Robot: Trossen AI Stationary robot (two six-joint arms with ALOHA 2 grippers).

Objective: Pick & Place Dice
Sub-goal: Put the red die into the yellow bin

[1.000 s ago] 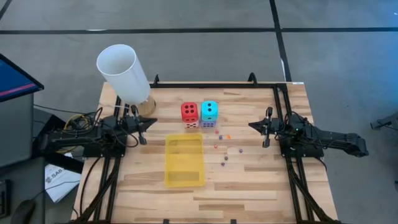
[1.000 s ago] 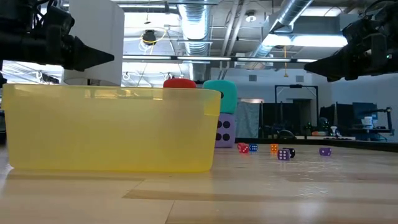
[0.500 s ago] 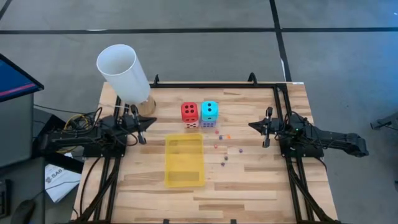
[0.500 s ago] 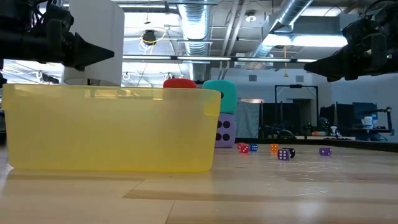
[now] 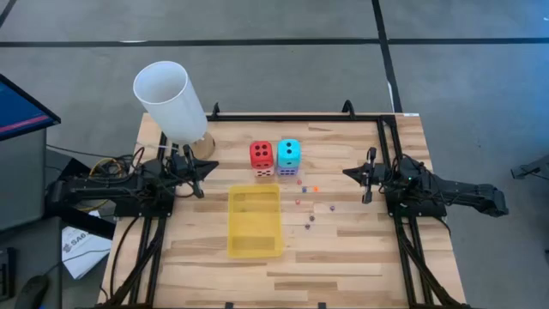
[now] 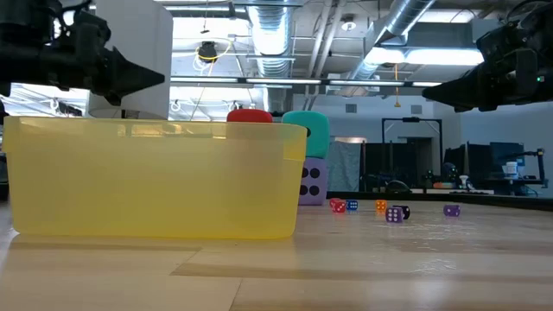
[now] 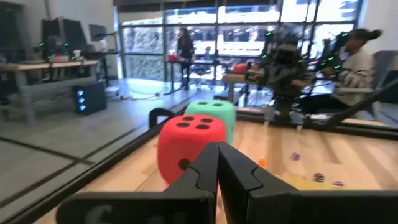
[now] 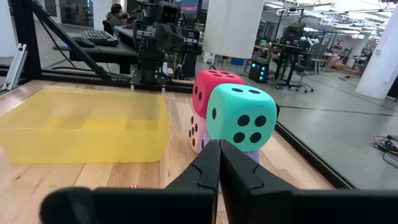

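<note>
Four big dice stand as two stacks at the table's middle. The red die sits on the pink die. The cyan die sits on the purple die. Several tiny dice lie scattered on the wood to the right of the yellow tray. My left gripper hovers shut, left of the stacks, pointing at them. My right gripper hovers shut, right of the stacks.
A tall white cylinder stands on a round base at the far left corner, just behind my left arm. The tray lies near of the stacks. Bare wood lies between the tiny dice and my right gripper. People sit at desks beyond the table.
My left gripper has edged slightly toward the dice stacks, staying shut. The dice, the tray and my right arm have kept still.
</note>
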